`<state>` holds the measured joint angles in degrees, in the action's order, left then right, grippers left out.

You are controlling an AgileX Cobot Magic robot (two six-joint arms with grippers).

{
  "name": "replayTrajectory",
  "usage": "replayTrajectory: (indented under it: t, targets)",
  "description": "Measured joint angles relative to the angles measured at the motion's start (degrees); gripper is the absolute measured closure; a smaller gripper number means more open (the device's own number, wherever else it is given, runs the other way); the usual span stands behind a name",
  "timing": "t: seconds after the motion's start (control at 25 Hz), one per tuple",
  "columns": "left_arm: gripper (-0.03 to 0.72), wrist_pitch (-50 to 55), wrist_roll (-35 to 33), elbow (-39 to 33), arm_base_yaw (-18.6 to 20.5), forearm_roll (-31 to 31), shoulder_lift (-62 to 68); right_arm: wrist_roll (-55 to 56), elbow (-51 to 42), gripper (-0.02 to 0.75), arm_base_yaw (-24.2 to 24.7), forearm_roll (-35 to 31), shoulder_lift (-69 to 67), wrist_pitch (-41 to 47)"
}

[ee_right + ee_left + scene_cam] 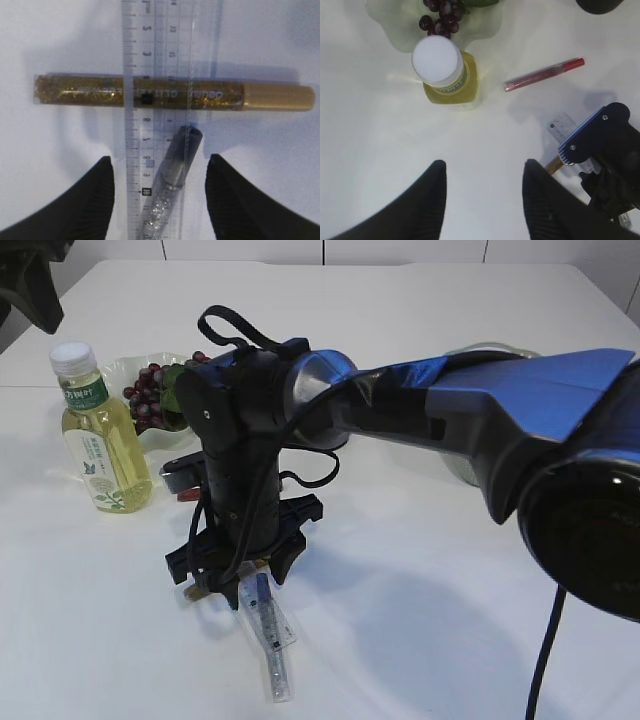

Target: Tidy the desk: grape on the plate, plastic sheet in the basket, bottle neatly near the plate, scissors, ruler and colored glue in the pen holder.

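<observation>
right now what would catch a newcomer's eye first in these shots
The right arm dominates the exterior view, its open gripper hanging over a clear ruler. A gold glue pen lies crosswise under that ruler, and a silver one lies on it. At left a bottle stands by the grapes.

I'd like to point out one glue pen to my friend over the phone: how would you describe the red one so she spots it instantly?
Start at the tall clear bottle of yellow drink with a white cap, standing in front of the pale plate of dark grapes. Just beside the bottle, lying alone on the white table, is the slim red glitter glue pen. The gold glitter pen and silver glitter pen overlap the clear plastic ruler; the red touches nothing.
</observation>
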<state>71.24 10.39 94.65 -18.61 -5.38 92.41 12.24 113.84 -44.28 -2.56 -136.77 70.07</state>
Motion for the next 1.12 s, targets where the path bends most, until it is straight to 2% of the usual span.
replayTrajectory:
  t: [1.12]
  targets:
    - [0.329,0.0,-0.1,0.0,0.0,-0.2,0.0,0.1,1.7,0.278,0.0,0.0,-1.5,-0.1]
